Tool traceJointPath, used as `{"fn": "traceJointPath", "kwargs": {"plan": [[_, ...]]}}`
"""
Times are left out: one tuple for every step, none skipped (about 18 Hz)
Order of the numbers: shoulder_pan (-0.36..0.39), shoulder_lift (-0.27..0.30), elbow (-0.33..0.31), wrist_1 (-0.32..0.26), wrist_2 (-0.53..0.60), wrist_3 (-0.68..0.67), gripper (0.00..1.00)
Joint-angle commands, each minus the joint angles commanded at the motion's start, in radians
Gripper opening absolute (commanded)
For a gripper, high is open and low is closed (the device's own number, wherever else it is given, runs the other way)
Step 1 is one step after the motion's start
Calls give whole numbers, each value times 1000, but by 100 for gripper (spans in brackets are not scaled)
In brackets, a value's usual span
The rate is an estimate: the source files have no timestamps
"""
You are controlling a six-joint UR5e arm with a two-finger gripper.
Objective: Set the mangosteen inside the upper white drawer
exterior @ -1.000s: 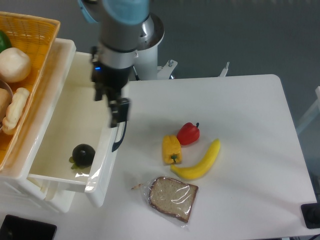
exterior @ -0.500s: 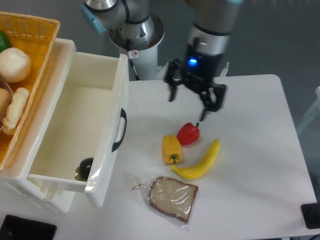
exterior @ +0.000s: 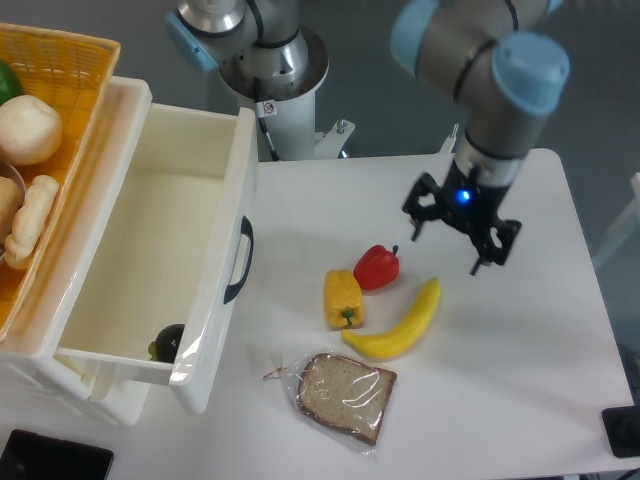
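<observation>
The mangosteen [exterior: 168,341], dark and round, lies inside the upper white drawer [exterior: 140,235] in its near right corner, partly hidden by the front wall. The drawer stands pulled out, its curved black handle [exterior: 240,260] facing the table. My gripper [exterior: 447,243] hangs over the right half of the table, far from the drawer, open with nothing between its fingers. It is just right of the red pepper [exterior: 377,267].
An orange wicker basket [exterior: 50,130] with food sits on top at the left. On the table lie a yellow pepper [exterior: 343,298], a banana [exterior: 400,323] and bagged bread [exterior: 347,395]. The robot base [exterior: 275,70] stands behind the drawer. A dark object [exterior: 622,430] sits at the bottom right corner.
My gripper has swung from over the drawer's front wall across to the right side of the table. The mangosteen has rolled toward the drawer's front corner.
</observation>
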Motion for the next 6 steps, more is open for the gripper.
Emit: {"fn": "traceJointPath", "kwargs": {"plan": [[0, -12, 9, 0, 2, 2, 100], [-3, -23, 15, 0, 3, 2, 100], [-8, -35, 22, 2, 8, 12, 100], [-11, -41, 25, 2, 11, 40, 100], [-11, -43, 25, 2, 14, 76, 100], [-11, -43, 23, 2, 14, 101, 100]]}}
